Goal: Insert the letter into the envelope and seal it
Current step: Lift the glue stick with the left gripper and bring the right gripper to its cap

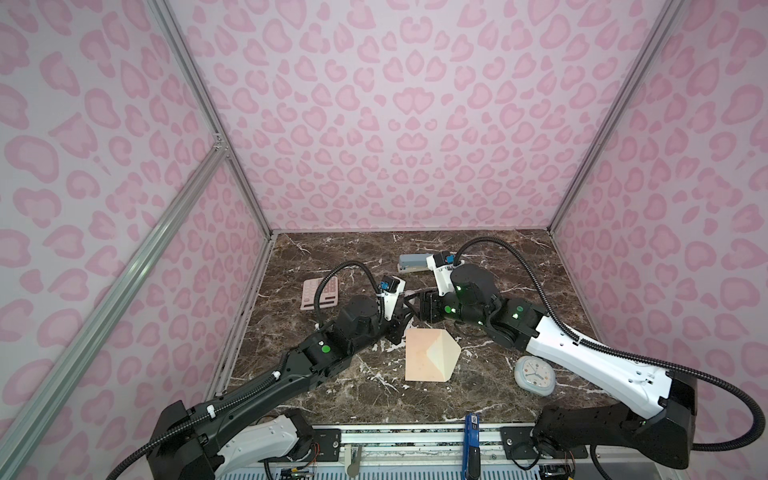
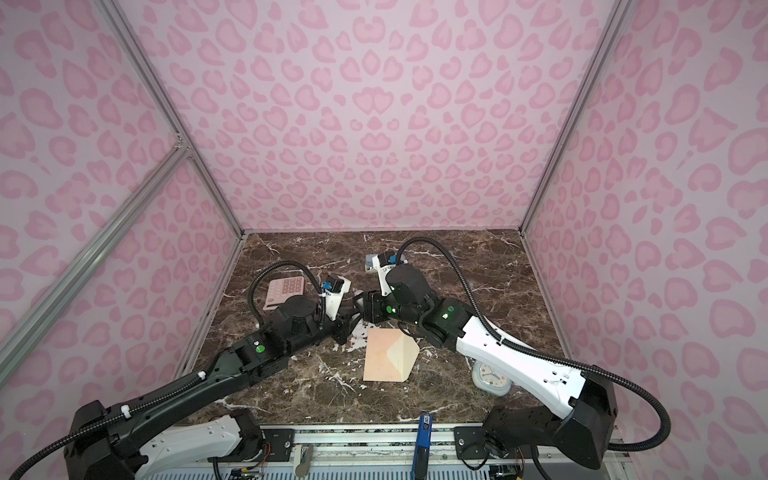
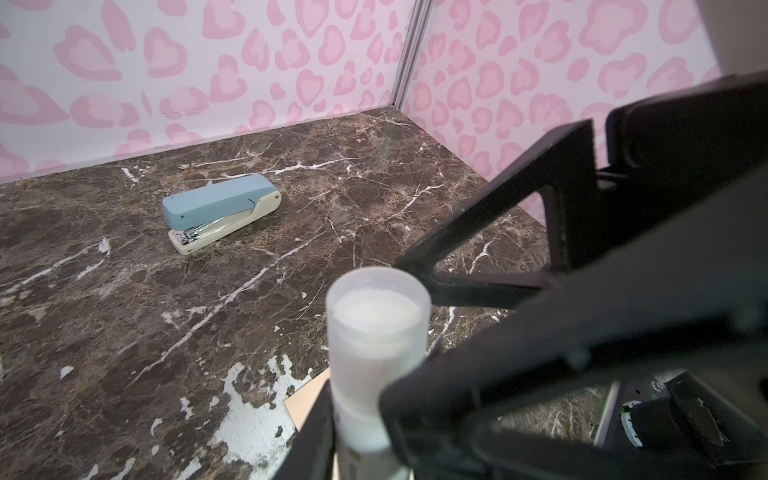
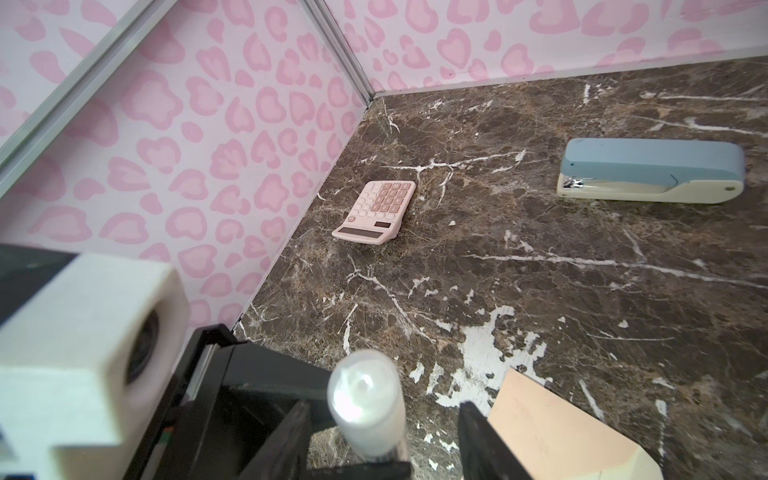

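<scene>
Sitting flat on the dark brown marble-look tabletop (image 1: 332,257), lower middle of both top views, is the plain peach-pink paper envelope (image 1: 419,357) (image 2: 378,357). Its paler cream pointed flap (image 1: 442,353) is folded open toward the right. Both arms meet nose to nose just above its upper edge in the frame. The left gripper (image 3: 365,415) is clamped on a translucent white plastic glue stick (image 3: 378,328), which still has its frosted cap on over the end. A sliver of the envelope peeks out next to it in the left wrist view. The right gripper (image 4: 386,432) has its fingers apart. In the right wrist view a frosted rounded tube (image 4: 365,399) stands between them, close to one finger, with bare marble showing between it and the other. It's too blurry to say whether that's the same stick, or whether anything is actually touching it. A corner of the envelope sits just beside that gripper too. Other stuff on the table:

- A pale blue and cream stapler (image 1: 413,264) sits upper middle, partly behind the right arm's wrist.
- A pink calculator (image 1: 320,293) sits left of centre, behind the left arm's cable.
- A pale blue rounded clock (image 1: 534,374) sits lower right, tucked against the right arm's white forearm.
</scene>
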Available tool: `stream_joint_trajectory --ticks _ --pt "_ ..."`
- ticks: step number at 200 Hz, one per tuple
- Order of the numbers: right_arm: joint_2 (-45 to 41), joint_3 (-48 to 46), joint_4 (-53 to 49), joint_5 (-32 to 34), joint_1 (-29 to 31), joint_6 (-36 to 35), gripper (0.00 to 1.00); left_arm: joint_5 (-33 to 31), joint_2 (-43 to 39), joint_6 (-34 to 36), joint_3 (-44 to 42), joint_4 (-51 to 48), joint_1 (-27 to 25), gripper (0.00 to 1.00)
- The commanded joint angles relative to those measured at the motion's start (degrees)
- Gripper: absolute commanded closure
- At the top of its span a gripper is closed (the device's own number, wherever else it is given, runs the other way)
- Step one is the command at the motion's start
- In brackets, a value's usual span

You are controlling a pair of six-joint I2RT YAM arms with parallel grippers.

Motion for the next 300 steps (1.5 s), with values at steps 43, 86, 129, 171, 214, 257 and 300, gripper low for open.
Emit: stream_joint_trajectory --ticks 43,86,129,171,214,257,300 --pt "1.4 0.2 0.7 2.7 0.1 -0.3 0.49 0.9 1.7 0.1 0.3 3.5 -1.2 0.86" --pt "1.6 -0.2 1.9 2.5 -0.3 0.5 0.59 0.4 1.7 0.1 0.0 3.9 -1.3 0.86" --pt "2.0 -0.3 2.7 1.9 -0.4 1.0 0.70 0.4 2.0 -0.2 -0.1 4.9 -1.4 0.86" --pt "1.8 -0.1 2.7 2.4 -0.4 1.0 0.77 0.4 2.6 -0.3 0.0 4.7 -1.5 0.87" --pt "1.9 1.2 1.6 3.2 -0.6 -0.1 0.77 0.6 3.5 -0.4 -0.3 4.2 -1.6 0.89" --pt "2.3 2.8 0.7 3.3 -0.8 -0.9 0.78 0.4 4.9 -0.3 -0.2 2.9 -1.6 0.93" --pt "2.6 4.8 -0.3 2.9 -1.8 -1.6 0.82 0.2 5.5 -0.2 -1.0 2.1 -1.6 0.96"
